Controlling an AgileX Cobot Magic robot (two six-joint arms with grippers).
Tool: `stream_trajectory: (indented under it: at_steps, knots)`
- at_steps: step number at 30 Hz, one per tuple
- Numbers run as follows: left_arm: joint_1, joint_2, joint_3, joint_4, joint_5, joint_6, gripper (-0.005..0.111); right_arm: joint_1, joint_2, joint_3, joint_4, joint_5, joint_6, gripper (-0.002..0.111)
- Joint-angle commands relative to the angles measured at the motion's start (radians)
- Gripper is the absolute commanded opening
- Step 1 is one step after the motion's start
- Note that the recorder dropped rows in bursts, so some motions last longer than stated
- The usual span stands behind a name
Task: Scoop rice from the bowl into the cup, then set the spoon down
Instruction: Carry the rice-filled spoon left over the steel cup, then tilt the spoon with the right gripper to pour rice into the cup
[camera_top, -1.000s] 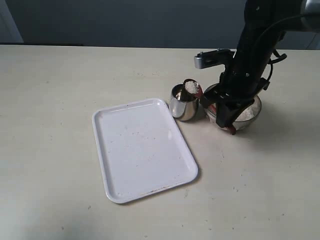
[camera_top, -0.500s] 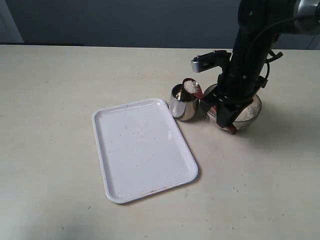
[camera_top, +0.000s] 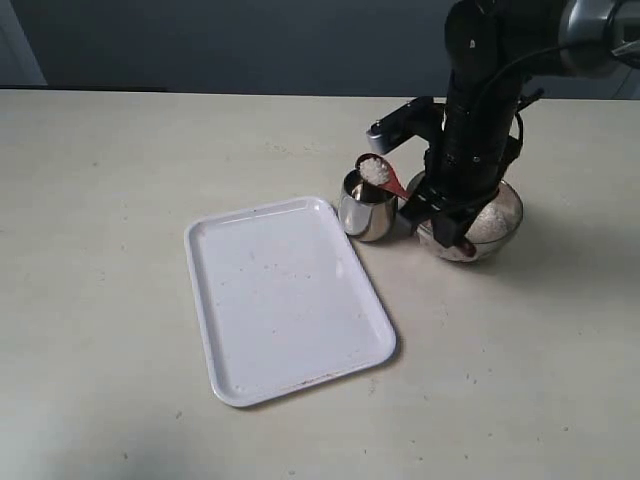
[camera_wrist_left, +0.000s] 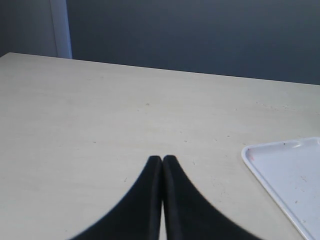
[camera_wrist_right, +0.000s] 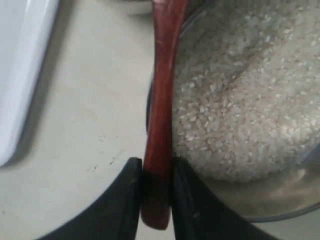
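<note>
My right gripper (camera_top: 447, 222) (camera_wrist_right: 156, 170) is shut on the handle of the reddish-brown wooden spoon (camera_wrist_right: 162, 100). The spoon (camera_top: 380, 175) carries a heap of white rice and hovers over the rim of the small steel cup (camera_top: 366, 207). Just to the right of the cup stands the glass bowl (camera_top: 500, 222), filled with rice (camera_wrist_right: 235, 100), partly hidden by the right arm. In the right wrist view the spoon's handle runs along the bowl's edge (camera_wrist_right: 280, 212). My left gripper (camera_wrist_left: 162, 159) is shut on nothing, over bare table, and does not show in the exterior view.
A white rectangular tray (camera_top: 285, 295) lies left of the cup, its corner almost touching it; its edge (camera_wrist_left: 285, 175) shows in the left wrist view. The beige table (camera_top: 100, 200) stretches around everything.
The right gripper has turned a little, easing the loaded spoon slightly left over the cup's rim. The bowl now shows more rice behind the arm.
</note>
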Motion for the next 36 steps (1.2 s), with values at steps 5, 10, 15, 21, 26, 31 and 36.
stream_trajectory:
  at_steps: [5,10,15,21,26,31,36]
  knots:
    - [0.001,-0.001,-0.004,0.001,-0.014,-0.006,0.001,0.004,-0.001,-0.005,-0.045,-0.027,0.011,-0.001]
    - [0.001,-0.001,-0.004,0.001,-0.014,-0.006,0.001,0.008,-0.001,-0.005,-0.049,-0.041,0.011,-0.001]
    - [0.001,-0.001,-0.004,0.001,-0.014,-0.006,0.001,0.044,-0.001,-0.005,-0.118,-0.049,0.034,-0.001]
    - [0.001,-0.001,-0.004,0.001,-0.014,-0.006,0.001,0.068,-0.001,-0.005,-0.203,-0.047,0.075,-0.001]
    - [0.001,-0.001,-0.004,0.001,-0.014,-0.006,0.001,0.073,-0.001,-0.005,-0.231,-0.042,0.078,-0.001]
    - [0.001,-0.001,-0.004,0.001,-0.014,-0.006,0.001,0.073,-0.001,-0.005,-0.248,-0.033,0.093,-0.001]
    - [0.001,-0.001,-0.004,0.001,-0.014,-0.006,0.001,0.073,-0.001,-0.005,-0.248,-0.026,0.095,-0.001]
